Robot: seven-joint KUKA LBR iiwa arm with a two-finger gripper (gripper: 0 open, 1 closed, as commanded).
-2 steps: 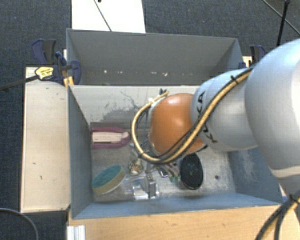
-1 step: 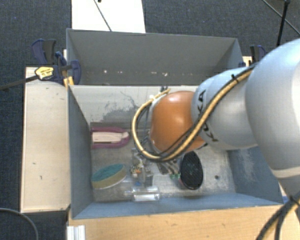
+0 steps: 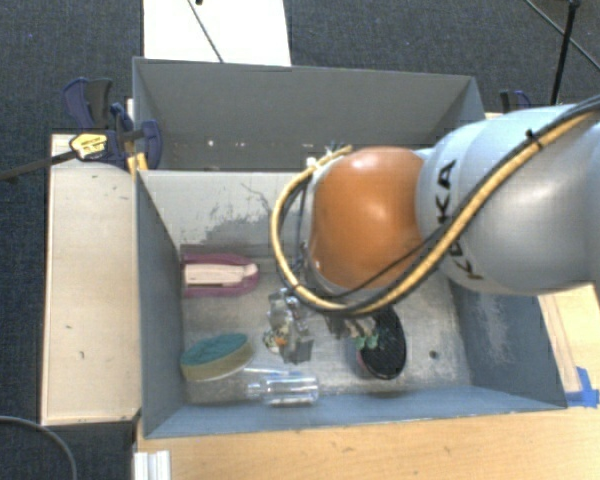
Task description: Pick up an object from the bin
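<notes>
The gripper [image 3: 288, 336] hangs low over the middle of the grey bin [image 3: 500, 338], close to the floor, under the orange wrist cover [image 3: 365, 218]. Whether it is released or clenched, I cannot tell. Nearest to it is a clear plastic piece [image 3: 280, 388], lying just in front, along the front wall. Toward the view's left lies a round teal-topped sponge [image 3: 215, 355], and behind that a pink and dark red stapler-like thing [image 3: 218, 273]. On the other side a black round object [image 3: 382, 353] lies partly under the arm.

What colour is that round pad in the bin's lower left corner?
The round pad is teal on top, pale yellow-tan beneath, in the camera view.
</notes>
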